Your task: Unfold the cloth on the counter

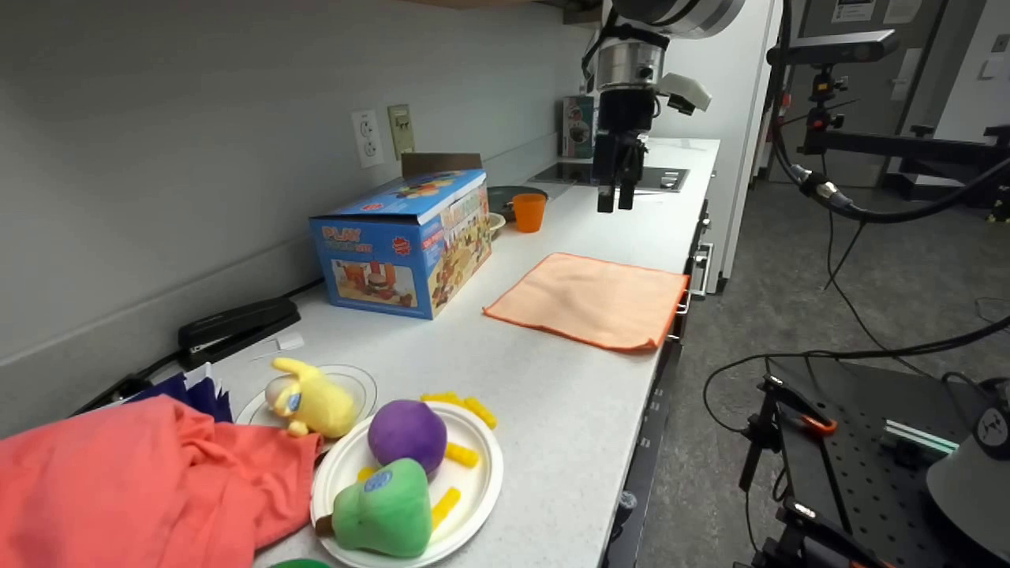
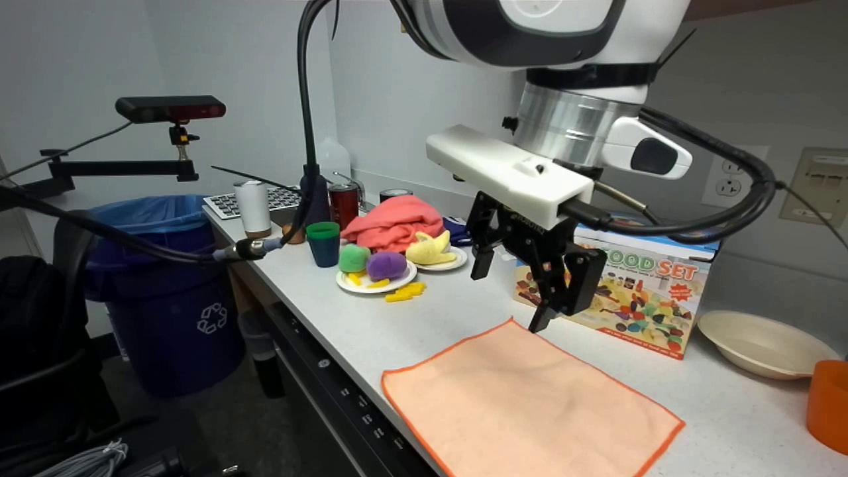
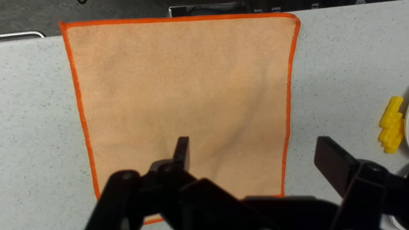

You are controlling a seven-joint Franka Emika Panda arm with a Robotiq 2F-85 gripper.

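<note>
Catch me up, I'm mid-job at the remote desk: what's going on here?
The robot arm hangs above the counter with its jaws open, gripping nothing. Below, the cloth lies spread out with a few soft creases, one side reaching the counter's front edge. Nothing is being handled right now, and the unfolding looks about done.

Beneath the black claw, its jaws parted wide, a square, orange-hemmed, salmon-orange fabric cloth lies spread on the smooth, speckled, light-grey bench; stubby yellow sticks cluster out past one jaw.
</note>
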